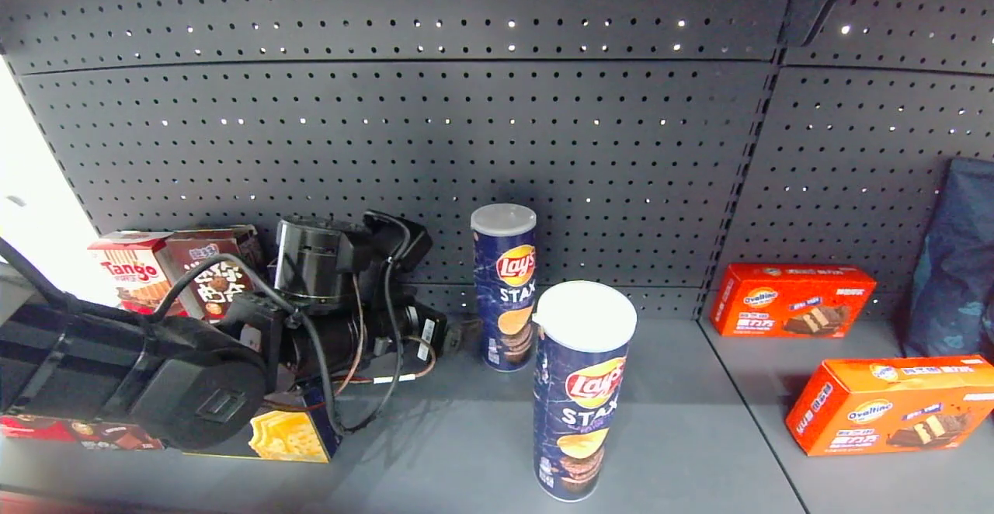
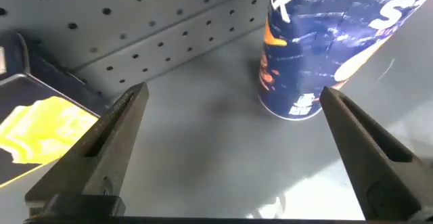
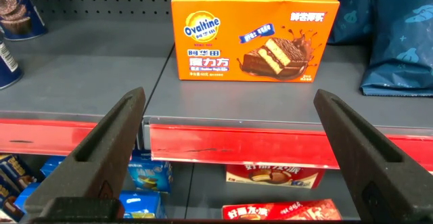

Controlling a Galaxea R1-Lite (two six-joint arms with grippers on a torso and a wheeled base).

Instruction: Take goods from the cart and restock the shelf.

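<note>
Left pincer wide, near chip can

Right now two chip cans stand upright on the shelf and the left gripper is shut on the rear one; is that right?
No: the left gripper is open, short of the rear can, as the left wrist view shows; the rest is right.

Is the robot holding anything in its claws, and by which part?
Nothing. The left gripper is open and empty, facing a chips can; the right gripper is open and empty too.
</note>
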